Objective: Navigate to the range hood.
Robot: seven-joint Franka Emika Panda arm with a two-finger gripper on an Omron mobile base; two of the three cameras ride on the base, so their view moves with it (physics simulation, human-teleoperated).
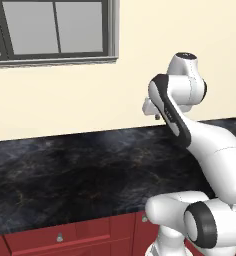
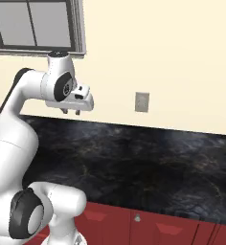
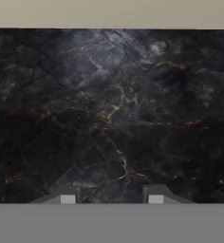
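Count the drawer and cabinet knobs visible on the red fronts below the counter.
3. One knob sits on the red drawer front at lower left of the left base view; another shows beside the arm's base, and a third in the right base view. The arm may hide others.

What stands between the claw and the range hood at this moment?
Nothing can be judged to block it: the claw hangs open over a bare stretch of the black counter, below the window and near a wall outlet. No hood appears, so the path sideways is unknown.
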